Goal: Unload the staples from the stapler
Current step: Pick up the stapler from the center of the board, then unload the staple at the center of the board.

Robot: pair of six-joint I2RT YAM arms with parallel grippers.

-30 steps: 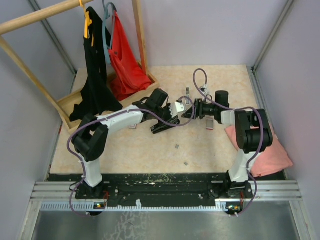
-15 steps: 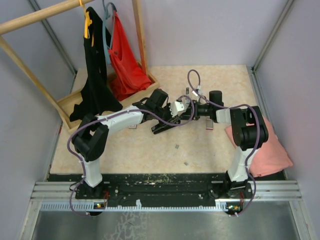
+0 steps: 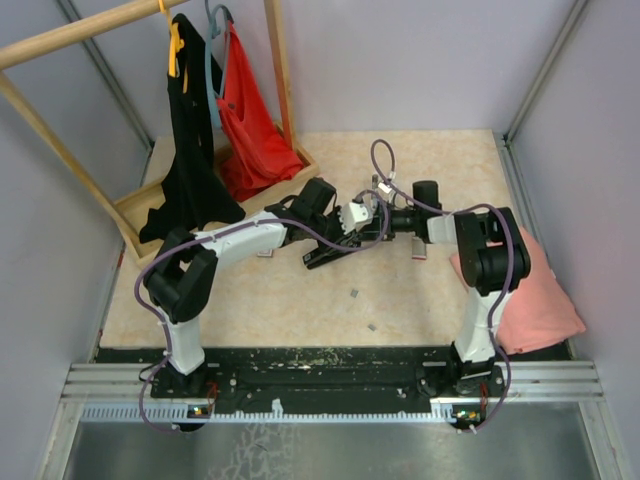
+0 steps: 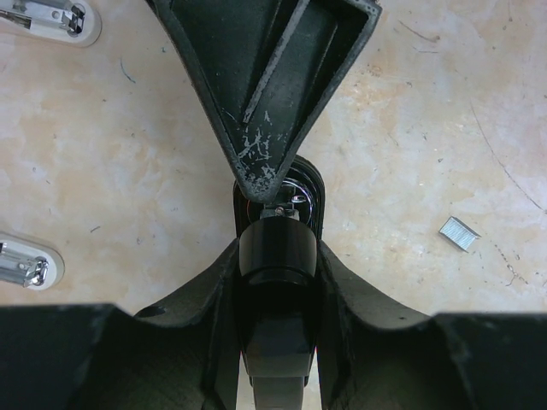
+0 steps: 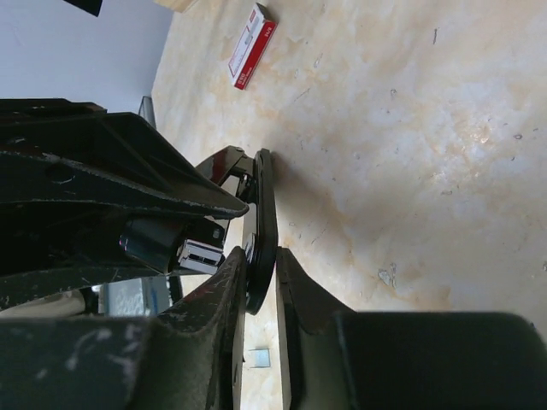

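The table (image 3: pixel 440 170) is seen from above, with a wooden rack (image 3: pixel 275 90) of dark and red garments at its far left and a pink cloth (image 3: pixel 535 300) at its right edge. Both arms are reached inward and are met near the middle of the table, where the stapler (image 5: pixel 263 188) is shared between them.

The left gripper (image 4: pixel 275 278) is clamped around the stapler's black body, which is pressed between its fingers in the left wrist view. The right gripper (image 5: pixel 259 256) is brought in from the opposite side. Its fingers are closed to a narrow gap on either side of a thin black plate of the stapler, and the plate appears to be pinched. The stapler is thus held above the table, gripped at both ends and apparently spread open.

A small flat box (image 5: pixel 252 34) with a reddish label is left lying on the table beyond the grippers, apart from them.

The staples (image 3: pixel 354 293) are found loose on the table. Two small silver-grey pieces are lying nearer the arm bases than the stapler, one of them (image 3: pixel 372 326) a little closer to the edge, and a short strip (image 4: pixel 459 232) is seen beside the left gripper.

The task is judged to be partly done, since some staples are already out. Whether more are held inside the stapler cannot be told, because its channel is hidden by the fingers. What is left is thought to be the emptying of anything inside and the setting down of the stapler.
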